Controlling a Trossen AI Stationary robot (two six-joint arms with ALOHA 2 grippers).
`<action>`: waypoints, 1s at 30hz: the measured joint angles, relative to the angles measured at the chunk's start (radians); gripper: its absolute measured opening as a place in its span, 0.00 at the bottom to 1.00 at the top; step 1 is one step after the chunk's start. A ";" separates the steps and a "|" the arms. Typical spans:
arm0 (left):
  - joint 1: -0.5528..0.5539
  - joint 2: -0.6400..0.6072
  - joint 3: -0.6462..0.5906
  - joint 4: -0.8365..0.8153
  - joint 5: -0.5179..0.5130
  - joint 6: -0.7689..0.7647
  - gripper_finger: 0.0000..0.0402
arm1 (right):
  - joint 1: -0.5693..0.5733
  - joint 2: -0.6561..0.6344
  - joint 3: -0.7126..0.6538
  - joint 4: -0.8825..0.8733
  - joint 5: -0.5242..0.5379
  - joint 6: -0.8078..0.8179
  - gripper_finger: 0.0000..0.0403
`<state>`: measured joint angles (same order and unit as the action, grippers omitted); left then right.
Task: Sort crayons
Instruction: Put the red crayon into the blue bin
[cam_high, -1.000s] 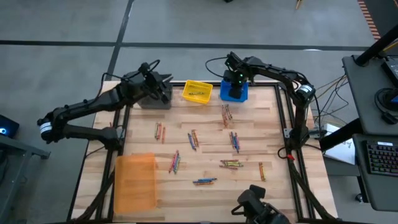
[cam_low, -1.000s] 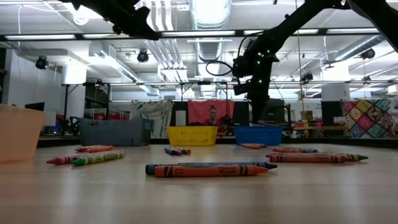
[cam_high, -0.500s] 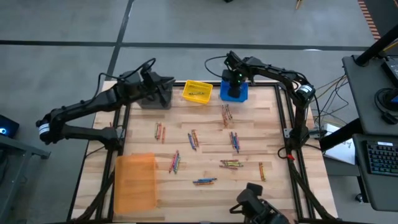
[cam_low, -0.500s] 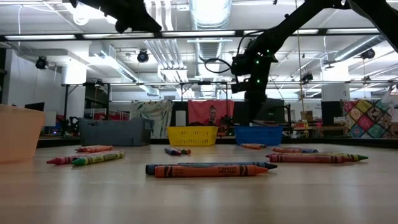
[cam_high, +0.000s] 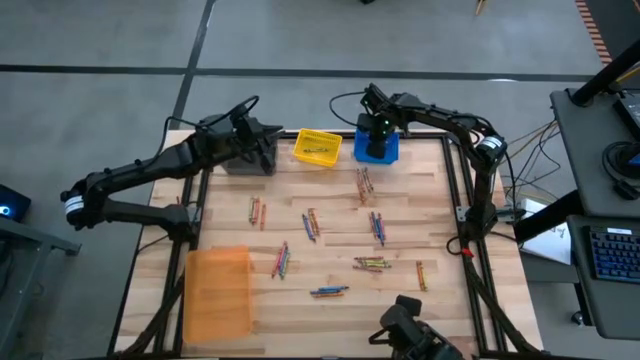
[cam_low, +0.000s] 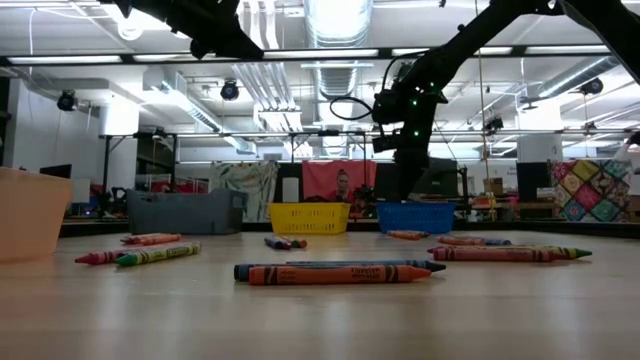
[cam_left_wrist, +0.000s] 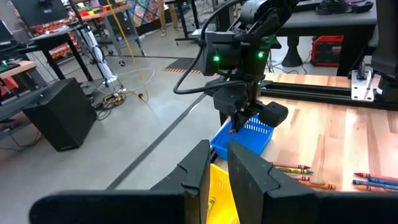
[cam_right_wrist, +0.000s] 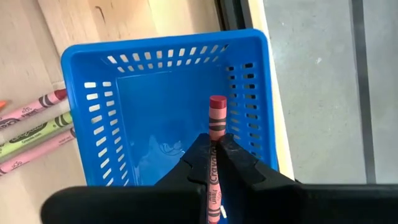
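Holding a red crayon (cam_right_wrist: 216, 134) over the blue bin (cam_right_wrist: 144, 93), right gripper (cam_right_wrist: 215, 148) clenched on it.
Next move, I judge: release it; left gripper (cam_left_wrist: 214, 163) waits near the grey bin (cam_high: 248, 162), nearly closed, other crayons (cam_high: 328, 291) across the desk (cam_high: 440, 230).

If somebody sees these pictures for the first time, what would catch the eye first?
Most striking is the right tool, shut on a red wax crayon held above the empty blue plastic basket at the table's far edge. Next come the many thin crayons scattered in small clusters over the pale wooden table. The left tool hangs over the grey bin at the far edge.
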<state>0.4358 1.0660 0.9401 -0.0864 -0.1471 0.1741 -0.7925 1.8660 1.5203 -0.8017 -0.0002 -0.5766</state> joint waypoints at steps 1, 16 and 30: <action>0.000 0.000 0.000 0.000 0.000 0.000 0.10 | 0.000 0.000 -0.001 0.000 0.000 0.001 0.03; 0.000 0.002 0.000 0.001 0.000 0.000 0.10 | 0.000 0.000 -0.075 0.088 -0.007 0.004 0.03; 0.000 0.002 0.000 0.004 0.000 0.000 0.10 | 0.000 0.001 -0.100 0.209 -0.010 0.008 0.03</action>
<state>0.4358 1.0683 0.9401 -0.0822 -0.1471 0.1745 -0.7925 1.8668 1.4198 -0.5923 -0.0103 -0.5690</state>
